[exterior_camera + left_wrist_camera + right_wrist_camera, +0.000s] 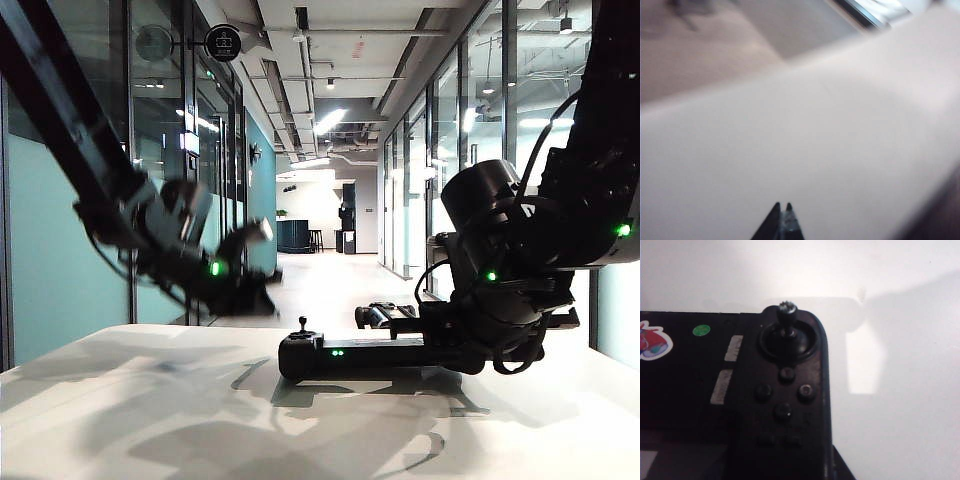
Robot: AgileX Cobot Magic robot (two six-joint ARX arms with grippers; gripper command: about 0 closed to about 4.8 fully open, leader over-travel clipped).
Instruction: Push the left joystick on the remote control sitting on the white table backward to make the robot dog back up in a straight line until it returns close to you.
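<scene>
The black remote control [350,352] lies on the white table [150,420]. Its left joystick [303,325] stands upright at the left end, with nothing touching it. My left gripper [248,292] hangs blurred above the table, left of the joystick and apart from it. In the left wrist view its tips [783,206] are shut over bare table [790,150]. My right gripper [440,340] is shut on the controller's right end. The right wrist view shows that end [785,390] with the other stick [787,312]. A low black shape past the table's far edge looks like the robot dog [385,315], its legs hidden.
A long corridor with glass walls runs away behind the table. The right arm's bulky wrist [500,260] hides the controller's right end in the exterior view. A pinkish sticker [651,342] and a round green one [701,330] mark the controller's top.
</scene>
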